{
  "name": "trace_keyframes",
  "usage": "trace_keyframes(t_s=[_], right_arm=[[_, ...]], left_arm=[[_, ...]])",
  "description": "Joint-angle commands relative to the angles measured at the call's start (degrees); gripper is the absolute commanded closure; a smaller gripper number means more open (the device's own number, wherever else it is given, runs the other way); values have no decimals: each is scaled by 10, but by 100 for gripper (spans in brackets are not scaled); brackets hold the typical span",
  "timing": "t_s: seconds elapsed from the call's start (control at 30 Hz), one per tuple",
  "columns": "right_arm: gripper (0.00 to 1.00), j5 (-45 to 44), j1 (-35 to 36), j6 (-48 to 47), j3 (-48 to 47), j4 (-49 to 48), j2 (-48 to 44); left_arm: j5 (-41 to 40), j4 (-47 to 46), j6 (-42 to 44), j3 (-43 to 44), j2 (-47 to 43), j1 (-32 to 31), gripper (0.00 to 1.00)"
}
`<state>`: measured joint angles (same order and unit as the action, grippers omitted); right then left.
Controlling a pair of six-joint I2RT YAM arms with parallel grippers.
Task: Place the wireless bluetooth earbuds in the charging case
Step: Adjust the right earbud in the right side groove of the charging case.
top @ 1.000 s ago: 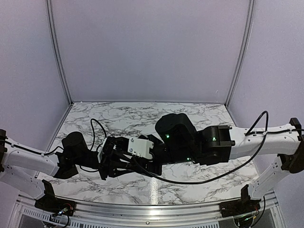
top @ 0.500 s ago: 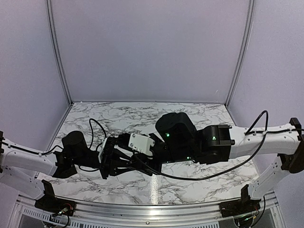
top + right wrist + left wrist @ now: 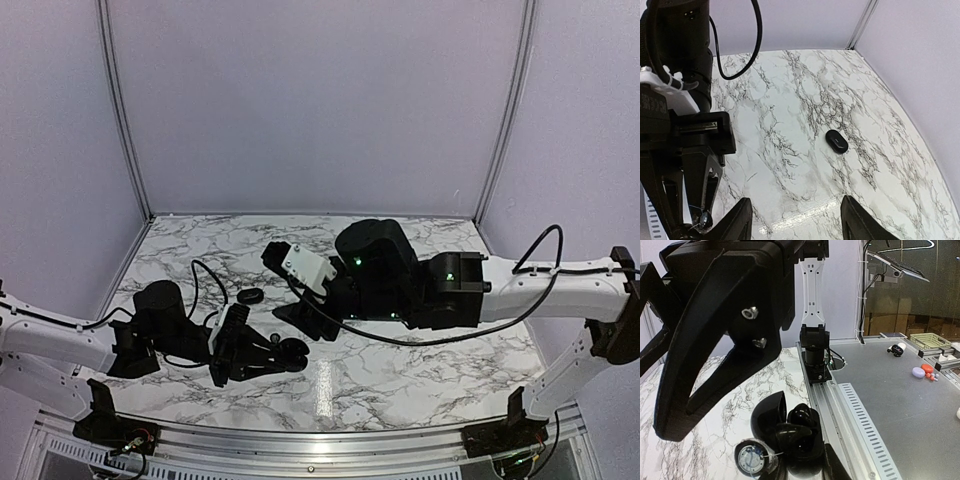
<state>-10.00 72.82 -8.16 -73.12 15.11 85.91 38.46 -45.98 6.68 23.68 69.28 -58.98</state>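
My left gripper [image 3: 262, 357] is shut on the open black charging case [image 3: 292, 353], well above the near table. In the left wrist view the left gripper [image 3: 801, 465] holds the case [image 3: 797, 450] with its lid [image 3: 767, 412] raised, and two glossy black earbuds [image 3: 805, 420] sit in it. My right gripper [image 3: 305, 320] is open and empty, just beyond the case; its fingers [image 3: 737, 222] frame bare marble. A small black oval piece [image 3: 250, 296] lies on the table, also in the right wrist view [image 3: 836, 141]; I cannot tell whether it is an earbud.
The white marble table [image 3: 416, 232] has grey walls at the back and sides. A metal rail [image 3: 320, 440] runs along the near edge. The right gripper's body [image 3: 725, 325] looms close above the case in the left wrist view.
My right gripper has drawn back a little from the case, still open. The case and the black oval piece on the table have come into view.
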Motion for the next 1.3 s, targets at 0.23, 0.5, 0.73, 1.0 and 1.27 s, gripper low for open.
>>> trace_keyframes(t_s=[0.23, 0.5, 0.73, 1.0, 1.27], right_arm=[[41, 123, 0, -2, 18, -30, -61], [57, 173, 0, -14, 14, -15, -60], [76, 166, 21, -34, -32, 41, -17], [84, 117, 37, -36, -49, 79, 11], [94, 103, 37, -16, -19, 94, -4]], left_arm=[[-10, 12, 9, 7, -9, -1, 100], [-12, 12, 11, 11, -17, -1, 100], [-25, 13, 4, 9, -17, 0, 100], [-32, 13, 1, 6, -22, 3, 100], [-38, 13, -2, -3, -38, 13, 100]])
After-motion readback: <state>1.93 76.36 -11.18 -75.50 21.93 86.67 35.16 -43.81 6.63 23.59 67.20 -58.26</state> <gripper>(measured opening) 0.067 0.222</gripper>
